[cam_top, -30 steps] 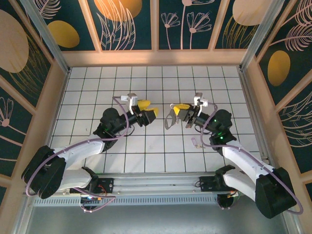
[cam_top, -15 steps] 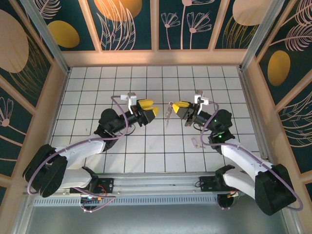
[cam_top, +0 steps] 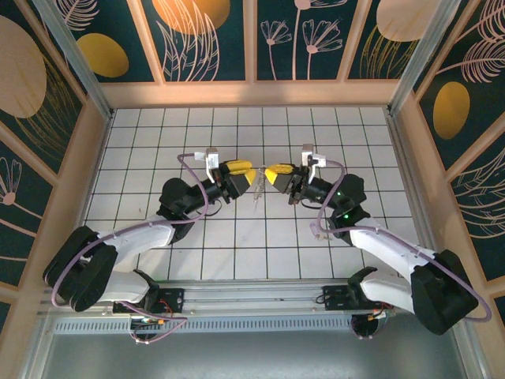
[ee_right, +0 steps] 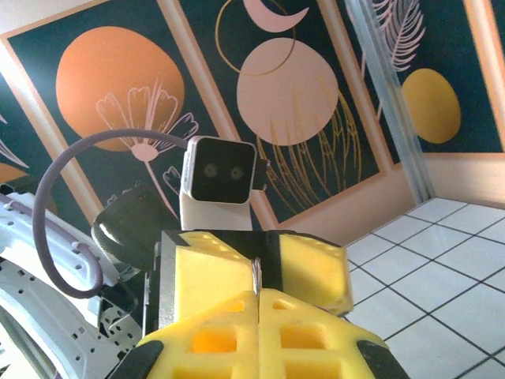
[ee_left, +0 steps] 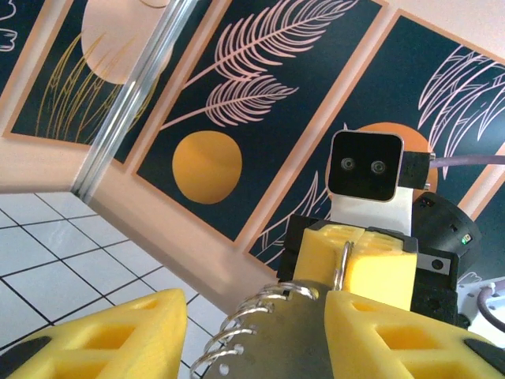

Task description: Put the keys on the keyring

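Observation:
The keyring (cam_top: 257, 192) hangs over the middle tiles between the two grippers. My right gripper (cam_top: 270, 175) is shut on its thin wire loop (ee_right: 256, 276), which stands edge-on between the yellow pads. My left gripper (cam_top: 251, 175) faces it tip to tip, open. In the left wrist view the keyring's coiled strip and flat metal piece (ee_left: 260, 324) sit between my left fingers (ee_left: 102, 332); the right-hand pad is against the metal, the left-hand pad stands clear. A tiny pale key (cam_top: 316, 231) lies on a tile beside the right arm.
Purple cables (cam_top: 189, 170) loop over both arms. Patterned walls (cam_top: 252, 39) and a wooden rim close in the white tiled floor (cam_top: 158, 134) on three sides.
The right gripper has moved toward the left one and they now meet tip to tip. The right one brought the keyring leftward; the left jaws have narrowed around its hanging strip.

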